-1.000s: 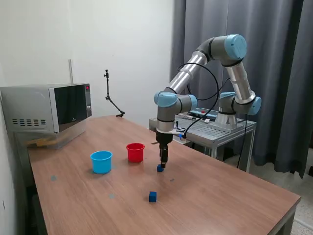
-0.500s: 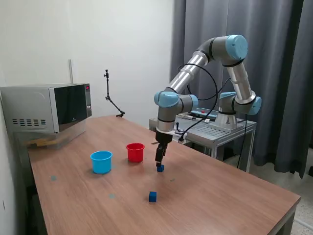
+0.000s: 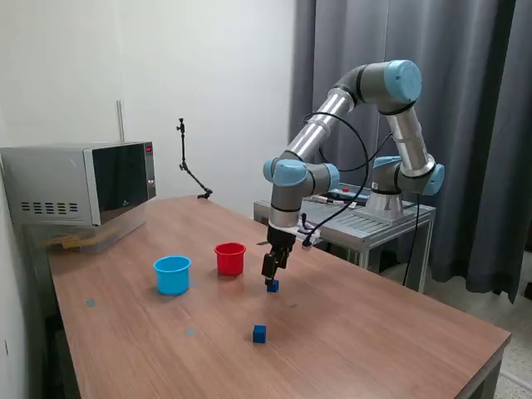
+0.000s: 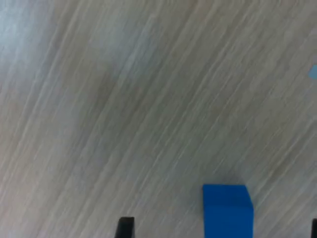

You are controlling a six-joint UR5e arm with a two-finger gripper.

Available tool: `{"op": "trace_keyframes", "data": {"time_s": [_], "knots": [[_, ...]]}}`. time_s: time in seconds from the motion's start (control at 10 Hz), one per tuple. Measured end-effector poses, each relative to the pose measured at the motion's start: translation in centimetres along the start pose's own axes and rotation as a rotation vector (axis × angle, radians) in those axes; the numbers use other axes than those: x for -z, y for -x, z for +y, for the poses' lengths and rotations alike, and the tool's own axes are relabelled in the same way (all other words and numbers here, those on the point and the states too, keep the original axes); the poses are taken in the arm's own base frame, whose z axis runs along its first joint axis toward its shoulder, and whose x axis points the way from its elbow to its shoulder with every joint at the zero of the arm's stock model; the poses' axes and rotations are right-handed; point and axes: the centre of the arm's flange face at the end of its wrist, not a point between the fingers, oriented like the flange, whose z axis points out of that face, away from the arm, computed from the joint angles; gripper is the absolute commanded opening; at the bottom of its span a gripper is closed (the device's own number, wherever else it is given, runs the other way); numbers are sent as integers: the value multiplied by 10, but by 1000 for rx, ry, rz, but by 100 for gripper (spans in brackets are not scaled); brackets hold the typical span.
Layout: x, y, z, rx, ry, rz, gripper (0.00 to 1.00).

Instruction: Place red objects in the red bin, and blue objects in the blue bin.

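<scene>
The exterior view stands off the table point(image 3: 349, 332), raised somewhat above its top, and takes in the whole arm, the wall, the curtain and both cups from a fair way back. The wrist view looks steeply down at the wood from very near, with two dark jaw tips at the picture's edge. Both views share one patch of table holding the blue cube point(image 3: 272, 285) point(image 4: 228, 210) under the wrist.
</scene>
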Motion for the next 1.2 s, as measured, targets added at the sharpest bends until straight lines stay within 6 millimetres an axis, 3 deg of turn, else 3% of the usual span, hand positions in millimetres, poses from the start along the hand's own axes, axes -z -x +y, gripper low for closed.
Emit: {"op": "trace_keyframes", "data": {"time_s": [0.6, 1.2], "knots": [[-9, -2, -4, -19, 6, -14, 100], [-4, -8, -6, -20, 11, -4, 100]]}}
